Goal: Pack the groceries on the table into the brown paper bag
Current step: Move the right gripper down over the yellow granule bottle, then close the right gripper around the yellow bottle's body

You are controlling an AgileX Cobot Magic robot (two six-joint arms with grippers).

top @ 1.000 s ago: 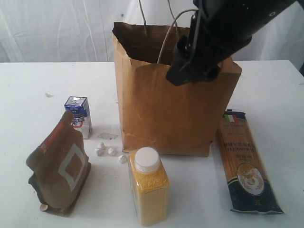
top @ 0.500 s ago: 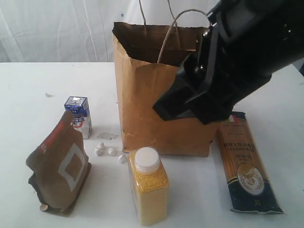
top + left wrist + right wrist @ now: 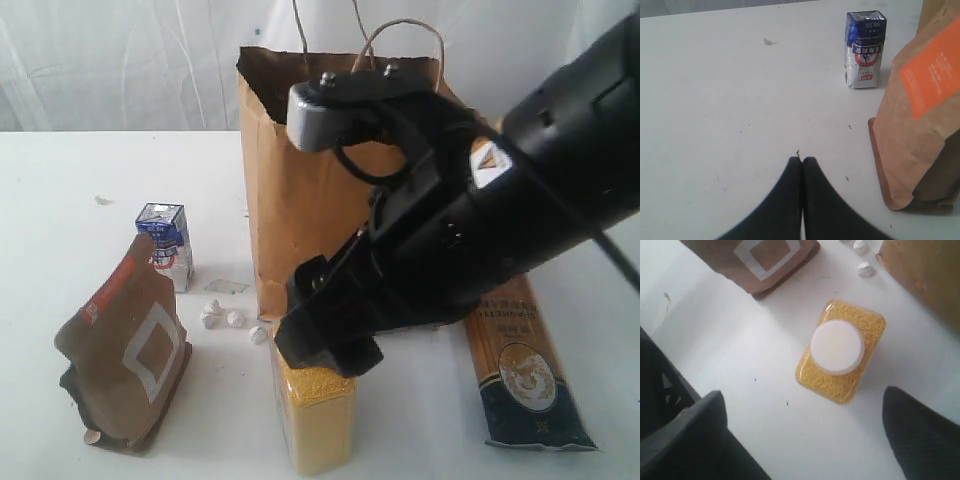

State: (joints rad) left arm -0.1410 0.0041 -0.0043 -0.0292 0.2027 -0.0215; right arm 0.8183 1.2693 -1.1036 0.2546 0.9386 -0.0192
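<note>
The yellow-grain bottle (image 3: 312, 415) with its white cap (image 3: 837, 347) stands upright at the table's front. My right gripper (image 3: 802, 400) hangs open just above it, fingers spread wide, nothing between them. Behind stands the tall brown paper bag (image 3: 300, 200), open at the top. The brown pouch (image 3: 125, 355) with its orange label (image 3: 930, 82) stands at the front left, the small blue-white carton (image 3: 166, 240) behind it. The long pasta pack (image 3: 520, 365) lies flat at the right. My left gripper (image 3: 802, 160) is shut and empty over bare table (image 3: 715, 100). Jar and can are hidden.
A few small crumpled white bits (image 3: 232, 320) lie on the table between the carton and the bag's foot. A white curtain (image 3: 120, 60) closes the back. My right arm (image 3: 480, 230) blocks much of the bag's front.
My right arm has swung down from the bag's top to the front, and now covers the bottle's cap in the exterior view. The groceries have not moved.
</note>
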